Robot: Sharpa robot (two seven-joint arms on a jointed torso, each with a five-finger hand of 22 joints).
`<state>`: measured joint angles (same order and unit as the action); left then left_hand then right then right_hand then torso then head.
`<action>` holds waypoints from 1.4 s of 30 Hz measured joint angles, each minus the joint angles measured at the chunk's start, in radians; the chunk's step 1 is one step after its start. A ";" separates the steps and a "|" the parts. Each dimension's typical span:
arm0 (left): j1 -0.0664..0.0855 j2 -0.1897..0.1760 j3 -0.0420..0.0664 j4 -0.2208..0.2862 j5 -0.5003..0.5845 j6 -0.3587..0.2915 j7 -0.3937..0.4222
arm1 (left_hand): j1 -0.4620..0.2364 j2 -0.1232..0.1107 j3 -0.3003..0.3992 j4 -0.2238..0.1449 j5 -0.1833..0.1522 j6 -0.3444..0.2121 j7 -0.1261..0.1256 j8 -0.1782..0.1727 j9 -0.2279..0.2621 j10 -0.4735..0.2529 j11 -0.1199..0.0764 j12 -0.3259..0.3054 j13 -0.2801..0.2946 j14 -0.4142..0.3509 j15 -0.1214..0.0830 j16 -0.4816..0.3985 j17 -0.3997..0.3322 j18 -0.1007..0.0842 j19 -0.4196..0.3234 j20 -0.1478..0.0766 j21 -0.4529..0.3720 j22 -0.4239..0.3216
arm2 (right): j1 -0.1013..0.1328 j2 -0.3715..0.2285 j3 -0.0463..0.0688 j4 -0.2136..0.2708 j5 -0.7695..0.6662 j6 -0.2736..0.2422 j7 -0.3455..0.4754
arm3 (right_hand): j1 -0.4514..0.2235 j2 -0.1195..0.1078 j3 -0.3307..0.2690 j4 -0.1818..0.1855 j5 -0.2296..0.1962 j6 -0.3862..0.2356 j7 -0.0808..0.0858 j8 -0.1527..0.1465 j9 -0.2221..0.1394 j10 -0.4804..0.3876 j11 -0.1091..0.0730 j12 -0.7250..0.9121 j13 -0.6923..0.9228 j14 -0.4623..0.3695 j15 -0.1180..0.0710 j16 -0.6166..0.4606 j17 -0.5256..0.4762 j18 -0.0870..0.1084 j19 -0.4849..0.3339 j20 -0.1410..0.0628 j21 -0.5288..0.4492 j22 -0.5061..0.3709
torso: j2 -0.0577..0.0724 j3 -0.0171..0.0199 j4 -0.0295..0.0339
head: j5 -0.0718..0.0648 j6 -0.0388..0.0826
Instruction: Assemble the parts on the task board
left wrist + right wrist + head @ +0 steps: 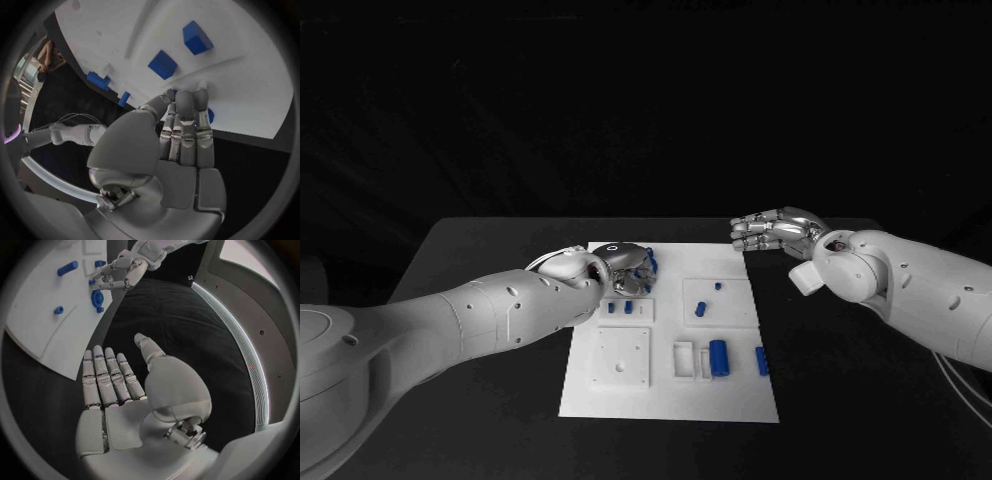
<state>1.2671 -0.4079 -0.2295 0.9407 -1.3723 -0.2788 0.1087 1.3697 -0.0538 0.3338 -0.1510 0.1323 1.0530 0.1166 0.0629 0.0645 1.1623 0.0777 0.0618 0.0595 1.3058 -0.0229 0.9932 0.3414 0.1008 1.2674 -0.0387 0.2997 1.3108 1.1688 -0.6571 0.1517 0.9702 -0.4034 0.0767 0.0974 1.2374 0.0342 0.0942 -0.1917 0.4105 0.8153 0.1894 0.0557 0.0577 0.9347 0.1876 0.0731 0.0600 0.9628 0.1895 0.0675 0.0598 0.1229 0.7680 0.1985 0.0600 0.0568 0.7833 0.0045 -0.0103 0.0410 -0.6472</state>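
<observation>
White task board (668, 395) on a black bench (488, 250), left hand (620, 268) at its far corner pinching a blue part (97, 298), right hand (776, 232) empty, fingers straight, beside the board, more blue parts (718, 357) on the board.

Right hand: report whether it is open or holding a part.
Open. The right hand lies flat with its fingers straight and nothing in its palm, over the black table beside the task board.

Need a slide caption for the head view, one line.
Left hand works at the far-left corner of the task board, touching a blue part; right hand open beyond its far-right corner.
</observation>
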 measured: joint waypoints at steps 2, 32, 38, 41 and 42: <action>0.001 0.000 0.000 -0.002 -0.002 0.004 -0.004 | 0.000 0.000 0.000 0.000 0.000 0.000 0.000 0.000 0.000 -0.004 0.006 0.000 0.000 0.000 0.000 -0.006 -0.003 0.000 -0.006 -0.001 0.000 0.000 | 0.000 0.000 0.000 0.000 0.000 0.000 0.000 | 0.000 0.000 0.000 0.000 0.000 0.000 0.000 0.000 0.000 0.000 0.000 0.000 0.000 0.000 0.000 0.000 0.000 0.000 0.000 0.000 0.000 0.000 | 0.000 0.0000 -0.0003 | 0.000 0.000; 0.000 0.003 0.006 -0.002 0.005 0.031 -0.017 | -0.001 0.001 -0.011 0.016 -0.006 0.001 -0.008 0.000 -0.001 0.005 -0.006 0.000 -0.002 -0.005 -0.002 -0.009 -0.002 -0.015 -0.011 -0.003 -0.005 0.000 | 0.000 -0.001 0.000 0.002 -0.002 -0.001 0.001 | 0.000 0.000 0.000 0.000 0.000 0.000 0.000 0.000 0.000 0.000 0.000 0.000 0.000 0.000 0.000 0.000 0.000 0.000 0.000 0.000 0.000 0.000 | 0.000 -0.0007 -0.0004 | -0.004 -0.008; 0.000 0.006 0.007 -0.005 0.008 0.032 -0.020 | -0.005 0.005 -0.014 0.019 -0.006 0.006 -0.003 0.000 -0.001 0.024 -0.008 0.000 -0.002 -0.003 0.000 -0.002 -0.001 -0.016 -0.011 -0.003 -0.006 0.000 | 0.000 -0.001 0.000 0.002 -0.002 -0.001 0.001 | 0.000 0.000 0.000 0.000 0.000 0.000 0.000 0.000 0.000 0.000 0.000 0.000 0.000 0.000 0.000 0.000 0.000 0.000 0.000 0.000 0.000 0.000 | 0.000 -0.0004 -0.0007 | -0.006 -0.009; 0.000 0.007 0.007 -0.006 0.008 0.032 -0.021 | -0.005 0.005 -0.014 0.019 -0.006 0.011 -0.005 0.000 -0.001 0.032 -0.011 0.000 -0.002 -0.003 0.000 -0.002 -0.001 -0.019 -0.011 -0.003 -0.006 0.000 | 0.000 -0.001 0.000 0.002 -0.003 -0.001 0.001 | 0.000 0.000 0.000 0.000 0.000 0.000 0.000 0.000 0.000 0.000 0.000 0.000 0.000 0.000 0.000 0.000 0.000 0.000 0.000 0.000 0.000 0.000 | 0.000 -0.0003 -0.0005 | -0.007 -0.009; 0.000 0.008 0.007 -0.006 0.008 0.032 -0.022 | -0.005 0.005 -0.014 0.019 -0.006 0.016 -0.004 0.000 -0.001 0.036 -0.011 0.000 -0.003 -0.003 -0.001 -0.001 -0.001 -0.020 -0.011 -0.003 -0.006 0.000 | 0.000 -0.001 0.000 0.002 -0.003 -0.001 0.001 | 0.000 0.000 0.000 0.000 0.000 0.000 0.000 0.000 0.000 0.000 0.000 0.000 0.000 0.000 0.000 0.000 0.000 0.000 0.000 0.000 0.000 0.000 | 0.000 -0.0003 -0.0004 | -0.007 -0.009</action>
<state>1.2669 -0.4003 -0.2227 0.9344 -1.3642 -0.2464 0.0869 1.3642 -0.0487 0.3201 -0.1320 0.1268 1.0685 0.1127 0.0629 0.0637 1.1986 0.0670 0.0617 0.0570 1.3024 -0.0236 0.9919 0.3404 0.0803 1.2565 -0.0413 0.2939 1.3108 1.1689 -0.6581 0.1517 0.9724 -0.4061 0.0754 0.0981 1.2374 0.0342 0.0942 -0.1917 0.4105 0.8153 0.1894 0.0557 0.0577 0.9347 0.1876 0.0731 0.0600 0.9628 0.1895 0.0675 0.0599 0.1228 0.7680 0.1985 0.0600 0.0568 0.7835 0.0042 -0.0106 0.0342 -0.6564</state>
